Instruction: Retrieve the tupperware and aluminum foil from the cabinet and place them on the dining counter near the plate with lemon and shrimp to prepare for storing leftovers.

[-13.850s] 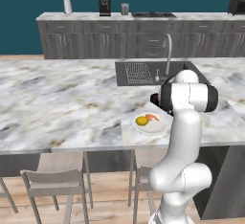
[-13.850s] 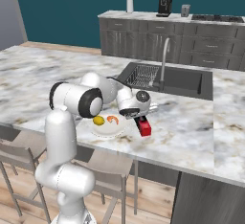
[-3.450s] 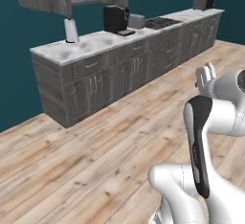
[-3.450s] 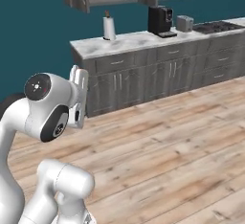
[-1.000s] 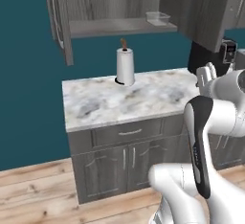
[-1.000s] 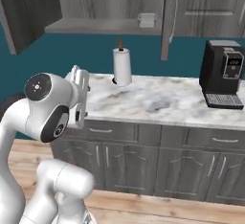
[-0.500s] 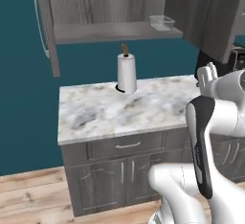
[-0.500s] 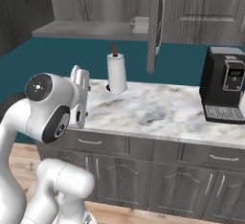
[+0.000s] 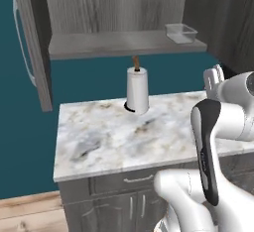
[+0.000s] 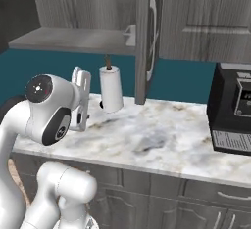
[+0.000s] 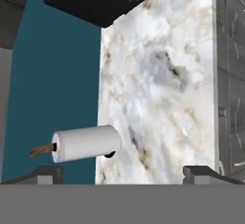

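Note:
The cabinet hangs open above a small marble top, its grey shelf bare on the left. The clear tupperware sits at the shelf's right end; in the right base view a corner of the tupperware peeks past the door edge. My gripper is raised beside my arm, below and in front of the shelf, open and empty. It also shows in the right base view. In the hand view its fingertips stand wide apart. The aluminum foil, dining counter and plate are out of view.
A paper-towel roll stands at the back of the marble top. The open cabinet doors jut out on both sides. A black coffee machine stands to the right. Grey drawer fronts lie below.
The whole picture has shifted: the base has driven closer, so the cabinet, roll and marble top look larger and more central. My arm's pose and open gripper are unchanged.

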